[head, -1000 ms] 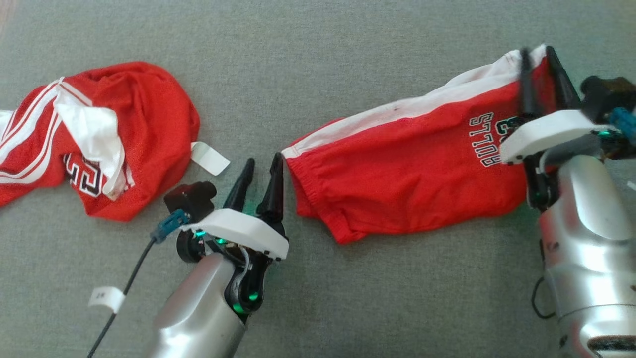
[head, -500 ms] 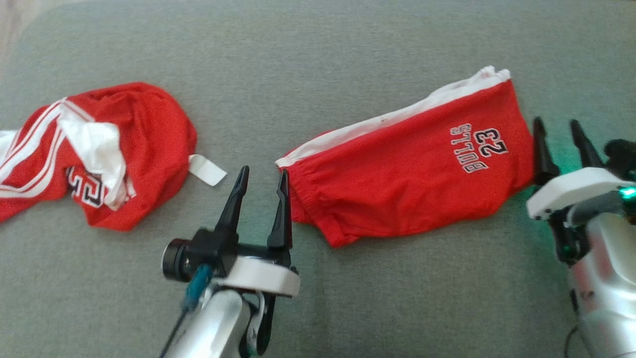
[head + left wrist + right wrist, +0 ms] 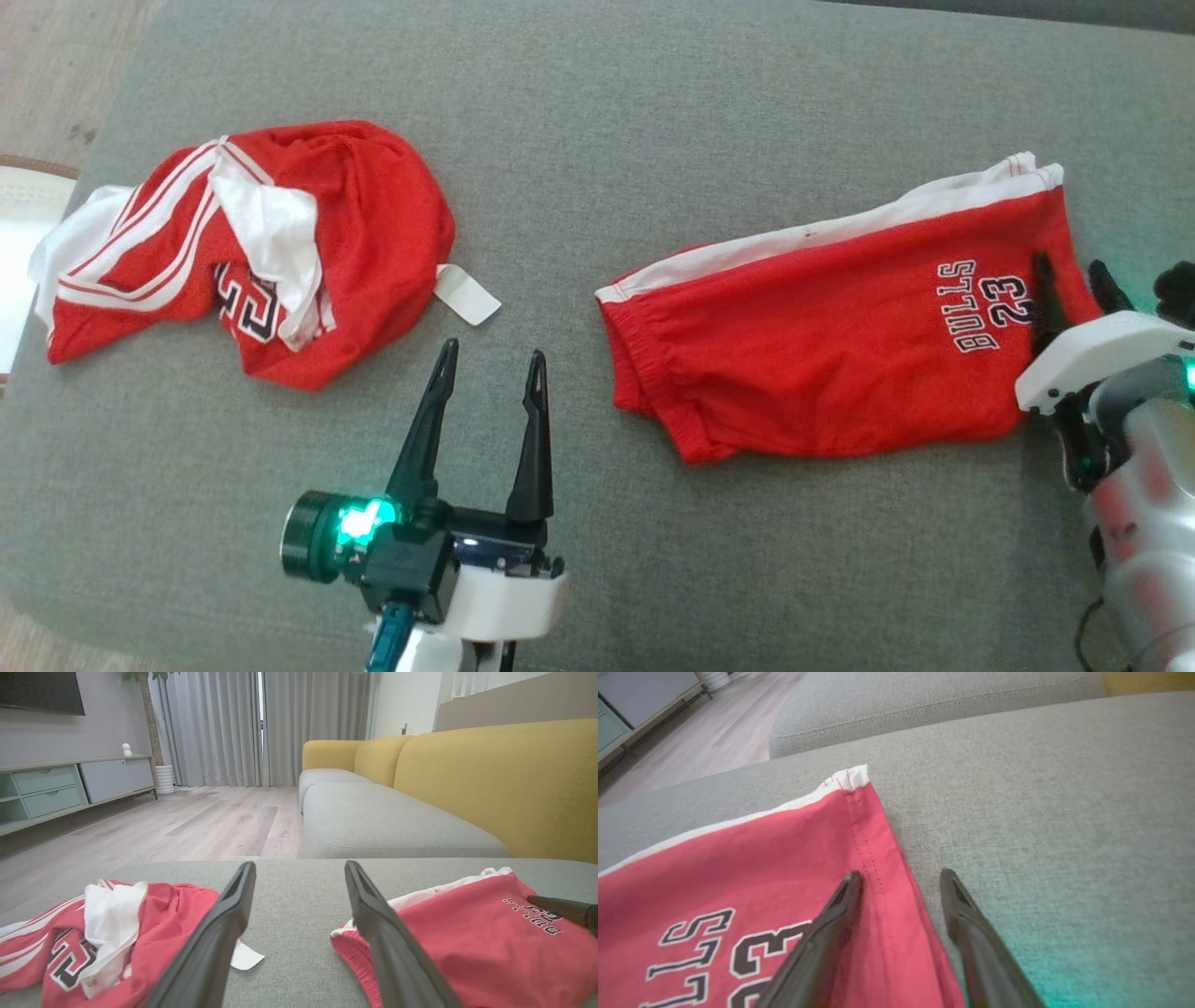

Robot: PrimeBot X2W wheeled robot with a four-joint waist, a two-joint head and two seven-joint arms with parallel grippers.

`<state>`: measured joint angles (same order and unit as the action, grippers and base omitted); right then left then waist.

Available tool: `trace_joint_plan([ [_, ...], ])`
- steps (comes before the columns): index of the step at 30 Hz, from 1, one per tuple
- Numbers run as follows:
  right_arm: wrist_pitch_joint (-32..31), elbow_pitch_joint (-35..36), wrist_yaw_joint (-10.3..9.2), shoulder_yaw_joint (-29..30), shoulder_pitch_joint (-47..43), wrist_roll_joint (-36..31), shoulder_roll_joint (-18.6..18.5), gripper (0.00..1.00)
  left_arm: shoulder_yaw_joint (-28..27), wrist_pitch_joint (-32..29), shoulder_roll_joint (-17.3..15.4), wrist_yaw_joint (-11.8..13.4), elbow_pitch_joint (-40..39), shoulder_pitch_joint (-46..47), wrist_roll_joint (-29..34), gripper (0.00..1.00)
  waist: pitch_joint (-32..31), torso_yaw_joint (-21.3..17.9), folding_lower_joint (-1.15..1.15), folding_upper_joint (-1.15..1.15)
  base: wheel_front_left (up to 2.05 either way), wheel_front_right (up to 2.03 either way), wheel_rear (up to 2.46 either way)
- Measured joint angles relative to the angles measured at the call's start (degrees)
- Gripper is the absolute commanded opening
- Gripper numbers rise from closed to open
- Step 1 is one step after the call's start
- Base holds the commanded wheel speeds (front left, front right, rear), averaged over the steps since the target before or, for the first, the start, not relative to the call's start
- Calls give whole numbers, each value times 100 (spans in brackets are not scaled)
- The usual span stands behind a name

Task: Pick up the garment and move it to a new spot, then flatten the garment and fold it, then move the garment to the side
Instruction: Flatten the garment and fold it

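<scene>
Now drawn back from the left end of the shorts (image 3: pixel 822 364), left gripper (image 3: pixel 494 350) gapes empty while right gripper (image 3: pixel 1069 263) closes on the right end; flattening seems next, needing fresh corner grips.

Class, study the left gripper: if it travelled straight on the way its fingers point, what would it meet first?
Probably nothing near: the left gripper, jaws open, aims into the gap of grey cushion between the red jersey and the red shorts. Its height is unclear; the white tag lies closest.
</scene>
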<state>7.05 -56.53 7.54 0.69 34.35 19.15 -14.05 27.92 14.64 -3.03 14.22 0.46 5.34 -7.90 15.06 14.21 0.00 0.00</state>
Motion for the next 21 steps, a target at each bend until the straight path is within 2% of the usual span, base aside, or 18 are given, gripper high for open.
trace_joint_plan([
  [1, -1, -79, 0, -1, 41, 2, 0, 40, 1, 0, 0, 18, 0, -18, -1, 100, -9, 11, 0, 0, 0, 0, 0],
  [2, -1, -148, 0, -15, 74, 22, 1, 9, 5, 0, 0, 44, 0, -24, -1, 100, -21, 15, 0, 0, 0, 0, 0],
  [3, -4, -198, 0, -47, 96, 73, 11, 0, 4, 1, 0, 49, 1, -27, 0, 100, -32, 8, 0, 0, 0, 0, 0],
  [10, 267, -448, 0, -220, 151, 202, 112, 0, 2, 7, 0, 71, 32, -107, 149, 100, -136, -325, 0, 0, 0, 0, 0],
  [17, 522, -491, 0, -222, 149, 191, 102, 0, 9, 7, -1, 35, 73, -134, 196, 100, -272, -1004, 0, 0, 0, 0, 0],
  [21, 566, -437, 0, -191, 128, 191, -46, 0, 18, 7, -1, -12, 118, -215, 210, 100, -365, -1419, 0, 0, 0, 0, 0],
])
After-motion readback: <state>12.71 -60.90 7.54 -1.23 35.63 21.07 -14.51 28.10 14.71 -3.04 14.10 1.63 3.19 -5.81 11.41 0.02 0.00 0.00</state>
